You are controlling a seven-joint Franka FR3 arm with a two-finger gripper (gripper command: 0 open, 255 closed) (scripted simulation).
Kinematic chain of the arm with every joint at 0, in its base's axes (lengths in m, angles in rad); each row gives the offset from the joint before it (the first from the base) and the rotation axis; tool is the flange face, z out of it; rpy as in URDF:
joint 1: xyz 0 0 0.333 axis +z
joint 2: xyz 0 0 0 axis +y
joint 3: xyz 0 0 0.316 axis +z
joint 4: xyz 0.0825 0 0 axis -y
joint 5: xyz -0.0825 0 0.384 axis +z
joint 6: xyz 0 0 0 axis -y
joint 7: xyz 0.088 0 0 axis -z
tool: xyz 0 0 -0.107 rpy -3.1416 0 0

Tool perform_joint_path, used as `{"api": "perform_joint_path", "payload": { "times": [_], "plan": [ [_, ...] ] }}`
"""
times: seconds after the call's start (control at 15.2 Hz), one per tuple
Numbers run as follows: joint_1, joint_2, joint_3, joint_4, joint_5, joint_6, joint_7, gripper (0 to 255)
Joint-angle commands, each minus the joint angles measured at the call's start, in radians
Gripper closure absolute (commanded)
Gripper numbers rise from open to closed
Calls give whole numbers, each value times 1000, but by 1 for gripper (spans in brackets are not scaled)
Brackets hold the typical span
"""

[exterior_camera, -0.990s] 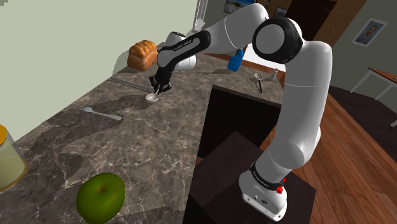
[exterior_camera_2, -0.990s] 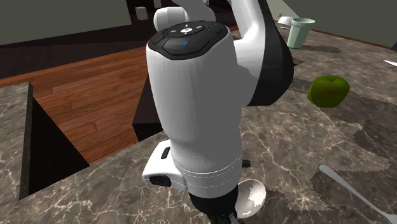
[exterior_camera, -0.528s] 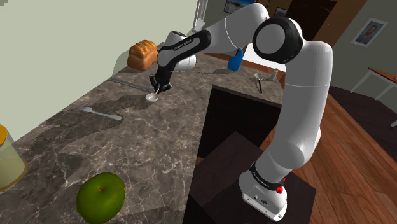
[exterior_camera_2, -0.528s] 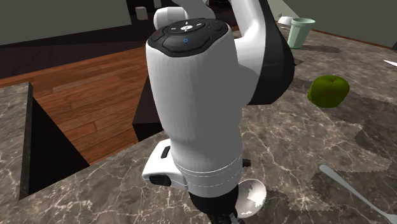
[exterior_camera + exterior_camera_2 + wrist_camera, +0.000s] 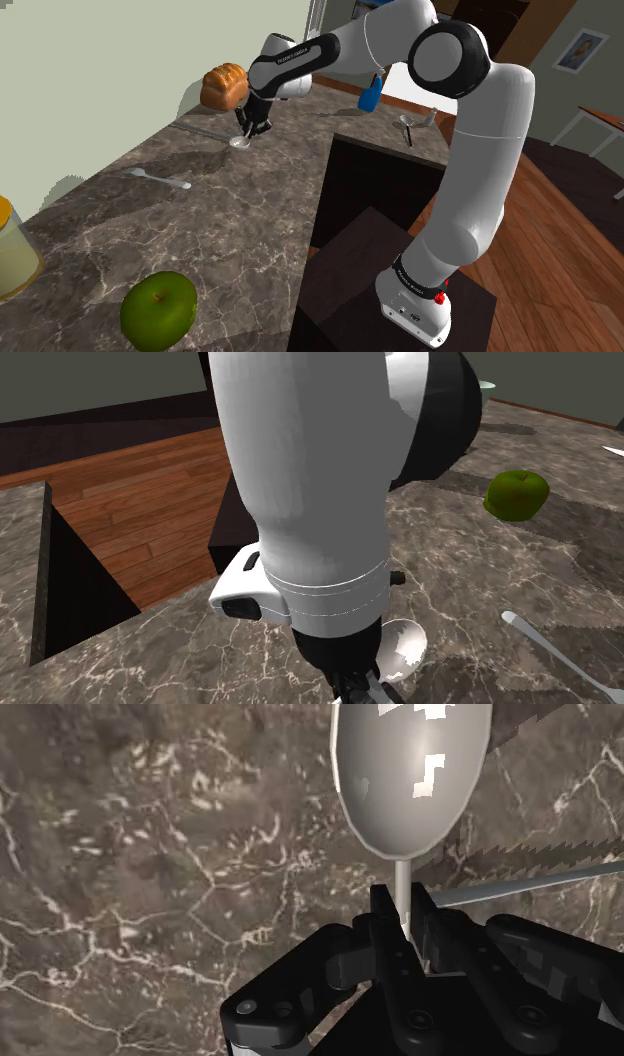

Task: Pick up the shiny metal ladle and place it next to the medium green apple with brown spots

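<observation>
Clamped on the thin handle of the ladle (image 5: 412, 774), the black gripper (image 5: 402, 909) has both fingers pressed against the stem from either side, and the shiny grey bowl juts out past the fingertips over dark veined stone.

In the shoulder view the dark marble countertop (image 5: 230, 230) takes up most of the left and centre of the frame. The white arm (image 5: 480, 150) rises from the dark stand (image 5: 345, 290) at the lower right, arches across the top and drops toward the upper centre-left. There the gripper (image 5: 245, 132) holds the ladle (image 5: 240, 142) low over the counter; whether its bowl touches the stone cannot be told. A brown loaf of bread (image 5: 223, 86) sits just up and left of it, near the pale wall. The green apple (image 5: 158, 310) lies at the bottom left of the frame, well apart from the ladle. A jar with a yellow top (image 5: 10, 255) is cut off by the left edge. A blue bottle (image 5: 369, 96) stands behind the arm, upper centre. A slim spoon (image 5: 160, 180) lies between the ladle and the apple.

In the second exterior view the arm (image 5: 300, 472) fills the middle of the frame. The gripper (image 5: 357, 687) is at the bottom edge with the ladle bowl (image 5: 402, 645) beside it, the spoon (image 5: 545, 645) at the lower right, and the apple (image 5: 516, 494) at the right.
</observation>
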Motion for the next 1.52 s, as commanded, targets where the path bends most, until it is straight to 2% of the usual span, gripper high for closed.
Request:
{"api": "perform_joint_path", "payload": {
  "times": [0.0,1.45],
  "plan": [
    [1,-15,0,6,-1,-20,5,255],
    [-2,-128,-2,151,-11,-277,37,255]
  ]
}}
